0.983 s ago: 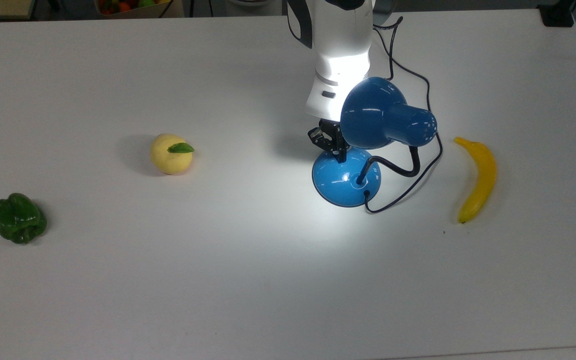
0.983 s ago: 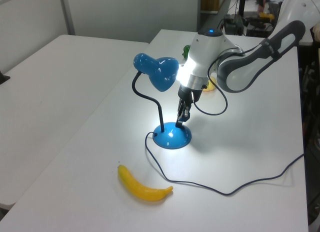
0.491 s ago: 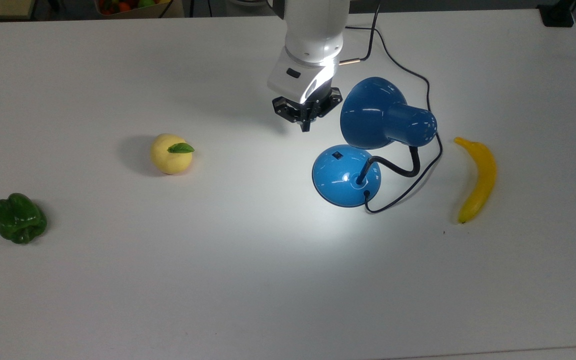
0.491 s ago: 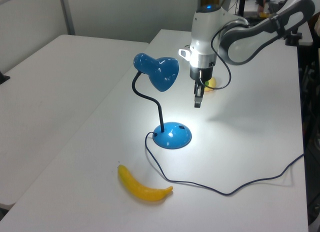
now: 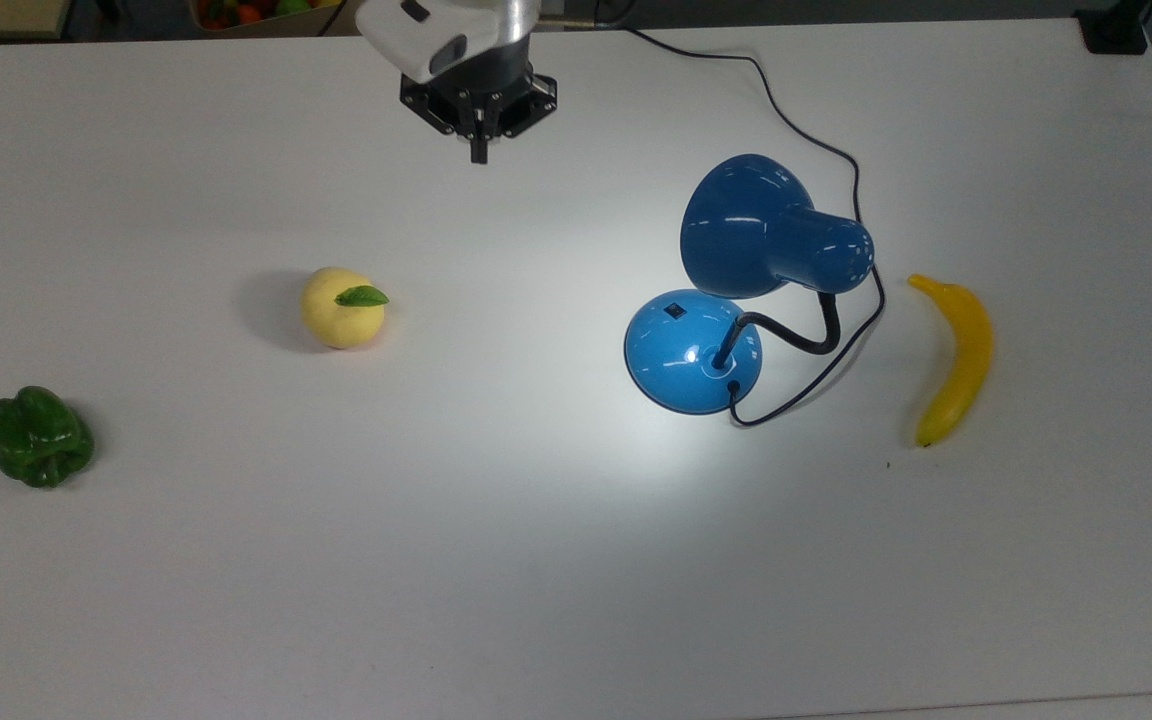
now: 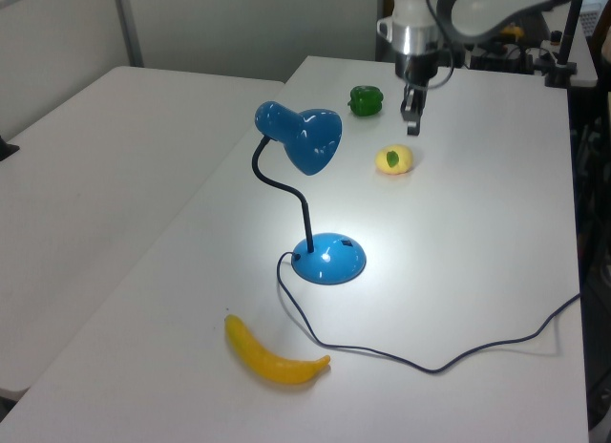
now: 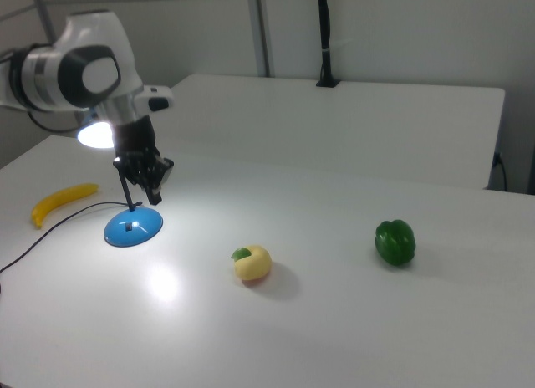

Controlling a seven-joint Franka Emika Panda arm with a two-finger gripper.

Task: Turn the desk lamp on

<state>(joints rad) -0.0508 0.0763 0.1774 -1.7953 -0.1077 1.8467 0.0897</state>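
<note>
In the top view, a green pepper (image 5: pixel 39 436) lies at lower left and a yellow apple (image 5: pixel 342 307) farther right. The gripper (image 5: pixel 478 152), fingers clenched together, hangs at the top. The lit desk lamp (image 5: pixel 698 350) stands right of centre, beside a banana (image 5: pixel 956 358). No readable writing.

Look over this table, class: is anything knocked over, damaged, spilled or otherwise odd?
Nothing stands out. The desk lamp stands upright and lit, its cord trailing loosely across the table. The banana, yellow fruit and green pepper lie apart and intact. The claw hangs clear of everything.
</note>
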